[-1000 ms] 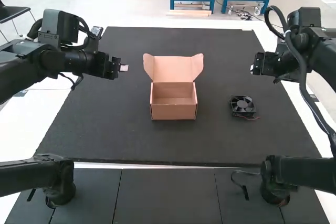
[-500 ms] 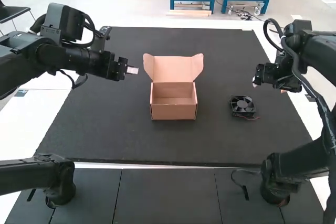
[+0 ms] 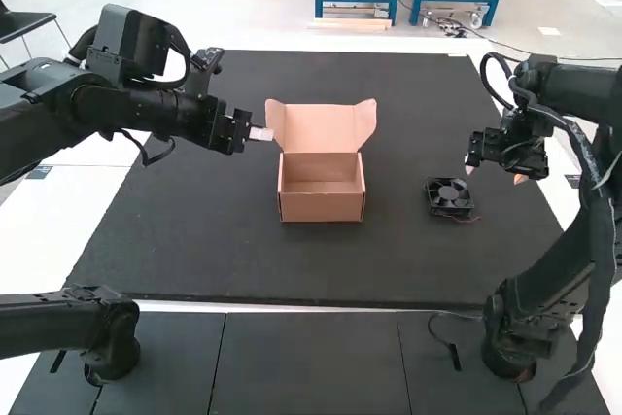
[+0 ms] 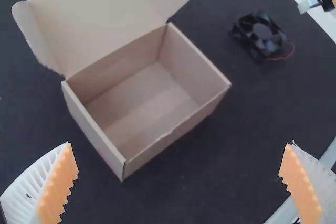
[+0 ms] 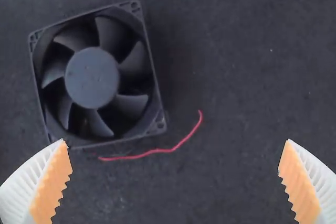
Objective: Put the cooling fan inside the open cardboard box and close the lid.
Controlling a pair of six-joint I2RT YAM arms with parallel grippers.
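Right gripper [image 3: 494, 170] hangs just above and beside the cooling fan [image 3: 450, 196], jaws spread wide, nothing held. In your wrist view the fan sits off to one side of the gap between the orange pads [image 5: 51, 182], not centred.

Fan lies flat on the black mat [image 3: 175, 230], blades up, thin red wire [image 5: 157, 148] trailing from one corner, well apart from the cardboard box [image 3: 321, 187]. Box sits mid-mat, empty, lid [image 3: 321, 125] standing up at the back with its side tabs out.

Left gripper [image 3: 255, 132] hovers near the lid's left edge, also wide open and empty. You can't tell for sure whether it touches the cardboard; it looks apart.

Step in hand, by my read: approach for the fan pick, nothing of the task done yet.

Next you need to:
- shift the right gripper so the fan frame sits between the pads
- come down and close across two opposite sides of the frame, minding that the wire doesn't snag
- carry it over the box's right wall and release inside

Left arm looks placed for folding the lid after that
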